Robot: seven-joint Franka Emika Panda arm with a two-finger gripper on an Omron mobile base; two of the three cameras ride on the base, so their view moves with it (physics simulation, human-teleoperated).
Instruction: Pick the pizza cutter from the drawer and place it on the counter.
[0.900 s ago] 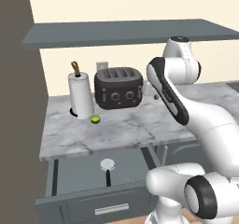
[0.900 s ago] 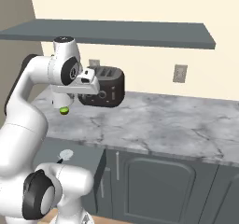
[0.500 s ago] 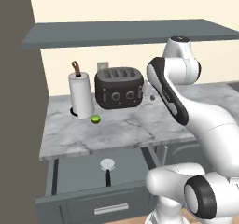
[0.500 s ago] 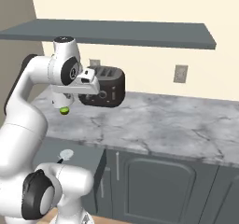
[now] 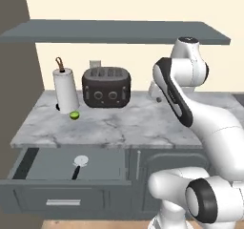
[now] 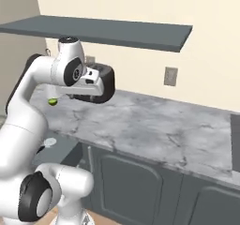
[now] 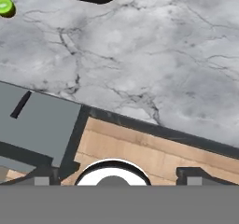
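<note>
Below the counter (image 5: 143, 123), the drawer (image 5: 47, 163) stands pulled out, its silver bar handle (image 5: 63, 202) facing forward. Inside it lies the pizza cutter (image 5: 79, 164), round pale disc blade toward the back and thin black handle pointing toward the drawer front; it rests on the drawer floor with nothing touching it. In the hand view the cutter's black handle (image 7: 20, 104) shows as a short dark bar on the grey drawer floor, with the marble edge just beyond it.

On the marble slab stand a white paper towel roll (image 5: 65, 89) at the left, a small halved green fruit (image 5: 74, 115) just in front of it, and a dark toaster (image 5: 106, 87) beside the roll, toward the middle. A dark grey wall shelf (image 5: 114, 32) runs above them. From the right base view, the toaster (image 6: 107, 81) sits partly behind the arm's wrist, and the green fruit (image 6: 53, 101) shows beside the arm.

The arm is raised over the counter, well apart from the drawer contents. The gripper (image 7: 114, 177) points down at the counter's front edge, its two dark tips far apart near opposite sides of the hand view, jaws spread wide with nothing between them. Wooden floor (image 7: 140, 153) shows beneath the hand.
</note>
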